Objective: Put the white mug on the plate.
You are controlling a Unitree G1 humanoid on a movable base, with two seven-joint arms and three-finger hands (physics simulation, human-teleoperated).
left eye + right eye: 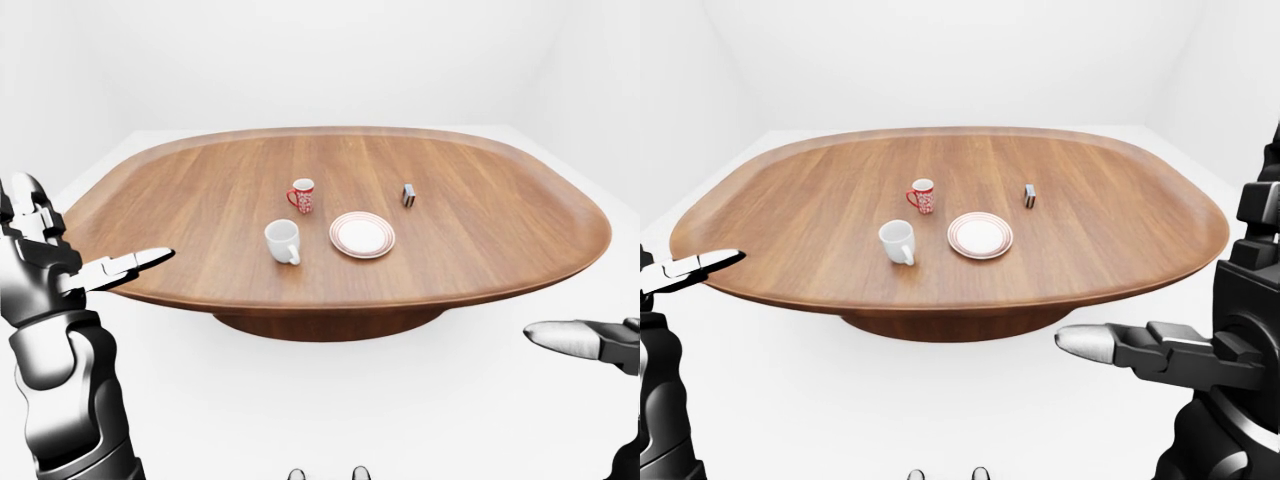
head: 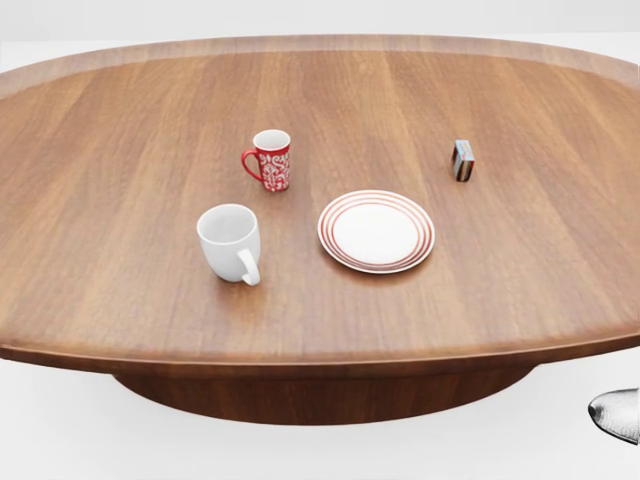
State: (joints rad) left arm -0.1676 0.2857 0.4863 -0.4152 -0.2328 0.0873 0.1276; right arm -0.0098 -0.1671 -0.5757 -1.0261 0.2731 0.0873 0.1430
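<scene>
Left-eye view: the left hand [image 1: 45, 265] stands raised at the view's left edge, one finger [image 1: 135, 265] extended toward the table and the others spread upward; it grasps nothing. The right hand [image 1: 1170, 355], best seen in the right-eye view, reaches in from the right with a pale-tipped finger [image 1: 1090, 343] pointing leftward; it too holds nothing, though how far its remaining fingers are spread cannot be told. Both hands hang short of the table's near edge, well apart from every object. The white mug [image 2: 231, 241] stands upright on the wood, open mouth up, its handle turned toward the bottom right of the head view. The plate [image 2: 376, 230], white with red rim bands, lies just beside it to the right, not touching. From the fingers the mug lies up and inward over the near rim, somewhat left of the table's midline, so the left hand appears the nearer; the carry to the plate would run rightward. A red patterned mug [image 2: 269, 160] stands above the white one, and a small dark box [image 2: 462, 160] sits near the plate's upper right. The oval wooden table [image 1: 480, 260] rests on a central pedestal in a plain white room.
</scene>
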